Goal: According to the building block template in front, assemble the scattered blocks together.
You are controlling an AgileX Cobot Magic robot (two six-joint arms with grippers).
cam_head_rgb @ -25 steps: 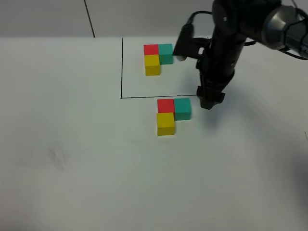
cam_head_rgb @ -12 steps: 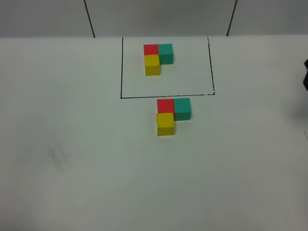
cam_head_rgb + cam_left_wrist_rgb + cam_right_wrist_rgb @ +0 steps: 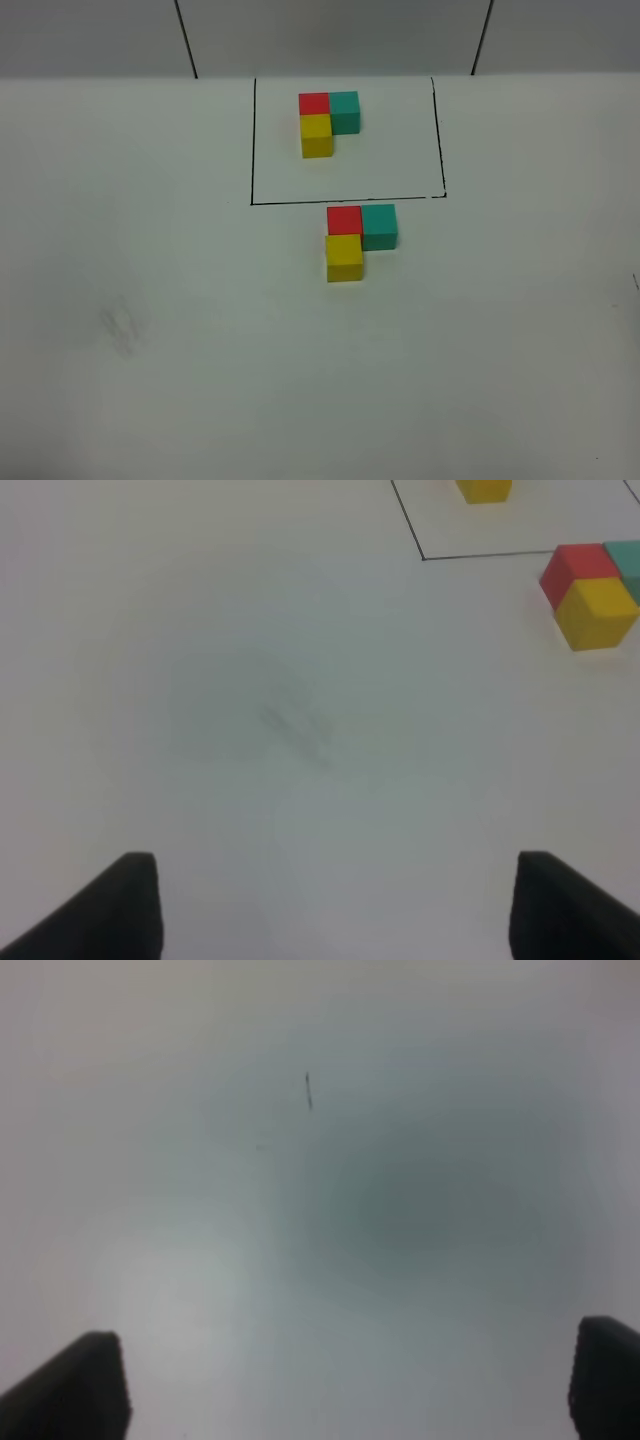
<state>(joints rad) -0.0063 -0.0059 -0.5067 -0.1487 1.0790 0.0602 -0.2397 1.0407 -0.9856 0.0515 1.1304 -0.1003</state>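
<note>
Sitting inside black outline: template cubes; both pincers wide, empty.

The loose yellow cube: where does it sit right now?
In the exterior high view the loose yellow cube sits near the middle, just below the black outline, touching the red cube behind it.

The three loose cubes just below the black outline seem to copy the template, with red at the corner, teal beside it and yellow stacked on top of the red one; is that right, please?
Not quite: the yellow cube is not stacked on the red cube. It lies flat on the table, touching the red cube's near side, with the teal cube beside the red, as in the template. The exterior high view shows this.
</note>
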